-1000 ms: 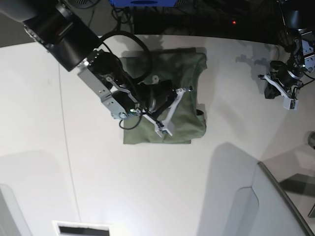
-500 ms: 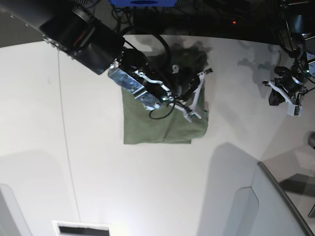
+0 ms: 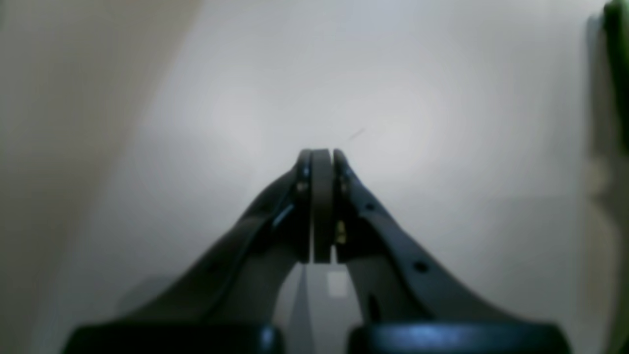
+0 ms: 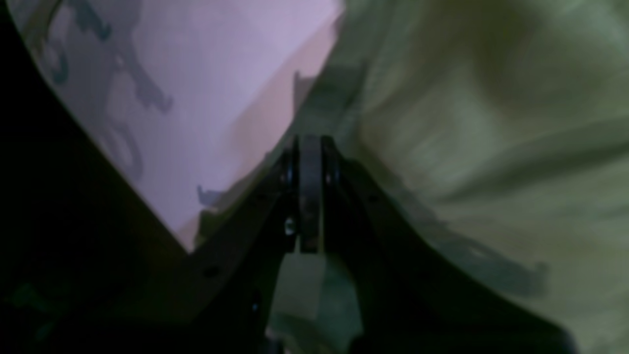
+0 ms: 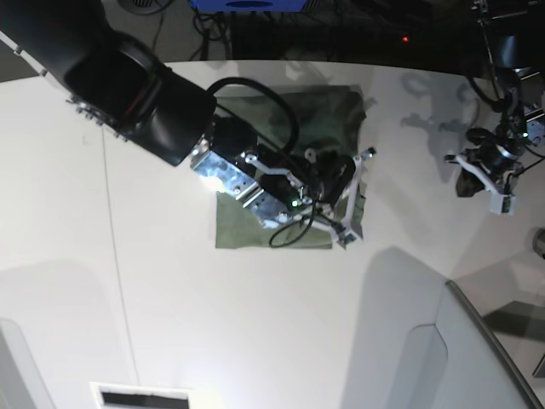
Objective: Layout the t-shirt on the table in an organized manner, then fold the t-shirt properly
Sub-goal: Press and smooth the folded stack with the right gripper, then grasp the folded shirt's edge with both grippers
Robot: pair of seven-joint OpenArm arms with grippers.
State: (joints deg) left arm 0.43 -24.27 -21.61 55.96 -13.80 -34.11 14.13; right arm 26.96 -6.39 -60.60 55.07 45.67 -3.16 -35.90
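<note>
White counter [image 5: 170, 324], dark clutter along its far edge, the t-shirt [image 5: 255, 232] folded into a green block at mid-counter.

My right pincer [image 4: 310, 147] is clenched and empty over the shirt's right edge, likely to press it flat; my left pincer [image 3: 322, 162], clenched too, is moving far right, clear of the cloth.

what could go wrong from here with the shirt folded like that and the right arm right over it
The right gripper is shut and low over the right edge of the folded t-shirt; a sideways move might drag that edge and undo the fold. The cable loop hanging from that arm lies over the cloth and may snag it. The left gripper, also shut, is off over bare table, too far to steady anything.
</note>
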